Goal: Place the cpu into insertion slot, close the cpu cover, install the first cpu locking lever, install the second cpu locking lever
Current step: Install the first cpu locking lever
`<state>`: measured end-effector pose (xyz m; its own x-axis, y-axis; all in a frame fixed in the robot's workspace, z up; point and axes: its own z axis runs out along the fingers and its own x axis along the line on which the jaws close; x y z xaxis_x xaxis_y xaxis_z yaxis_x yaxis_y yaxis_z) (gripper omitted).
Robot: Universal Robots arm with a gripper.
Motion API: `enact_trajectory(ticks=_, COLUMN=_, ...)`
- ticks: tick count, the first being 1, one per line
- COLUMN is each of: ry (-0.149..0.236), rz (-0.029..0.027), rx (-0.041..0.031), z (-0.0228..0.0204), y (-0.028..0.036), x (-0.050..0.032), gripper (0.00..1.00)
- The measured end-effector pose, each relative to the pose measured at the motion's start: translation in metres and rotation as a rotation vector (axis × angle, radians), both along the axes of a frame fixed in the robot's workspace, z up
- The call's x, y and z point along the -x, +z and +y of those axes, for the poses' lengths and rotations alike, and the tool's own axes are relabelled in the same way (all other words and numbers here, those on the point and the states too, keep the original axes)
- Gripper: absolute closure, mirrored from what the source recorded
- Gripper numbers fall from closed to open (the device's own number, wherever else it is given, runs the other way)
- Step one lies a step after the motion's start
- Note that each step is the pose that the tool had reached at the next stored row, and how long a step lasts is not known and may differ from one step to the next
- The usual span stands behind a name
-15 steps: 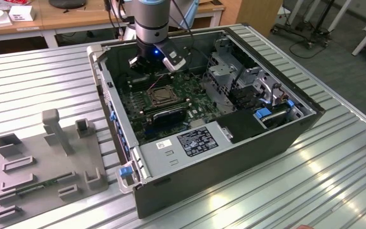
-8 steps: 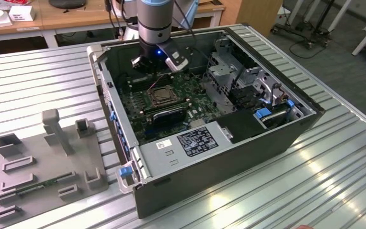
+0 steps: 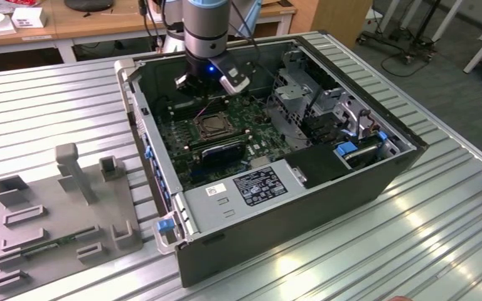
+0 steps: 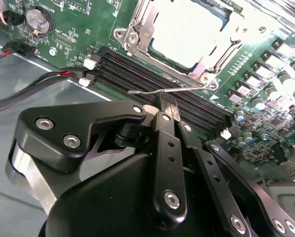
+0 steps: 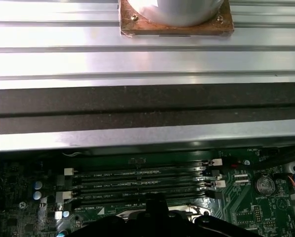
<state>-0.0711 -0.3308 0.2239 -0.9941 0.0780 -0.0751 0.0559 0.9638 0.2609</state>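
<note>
**A:** status on the cpu job?

**B:** cpu (image 4: 187, 29) sits in the slot (image 3: 211, 126), straight ahead of the tool (image 4: 169, 109). Pale metal face shows through the window. Cover (image 4: 137, 27) lies flat over it.

**A:** so steps one and two are done?

**B:** judging by that, yes.

**A:** tool state?

**B:** fingers pressed together, holding nothing, a thin wire lever (image 4: 147, 92) near their tips, as far as the second wrist view shows.

**A:** where's the lever?

**B:** it runs along the slot edge nearest the tool, just above the black memory slots (image 4: 137, 69).

**A:** latched?

**B:** doesn't look it. The free end sticks out past the cover's corner, and I see no hook over it. I'd call that lever step in hand, not finished.

**A:** other lever?

**B:** there's metal rod work along the cover's side edges, beyond the fingertips. Can't tell whether it's hooked, so I count it as left.

**A:** overall position?

**B:** arm reaches down into the open case (image 3: 308, 207) on the table (image 3: 442, 251). Tool is low over the green board (image 4: 266, 98), slot just in front of it.

**A:** so roughly halfway?

**B:** my estimate: two of four done, third underway.
</note>
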Motion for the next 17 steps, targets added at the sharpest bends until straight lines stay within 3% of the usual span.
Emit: enact_trajectory(ticks=17, ry=0.000, rz=-0.0001, rx=-0.0002, z=0.0000, y=-0.0041, x=-0.0010, gripper=0.90)
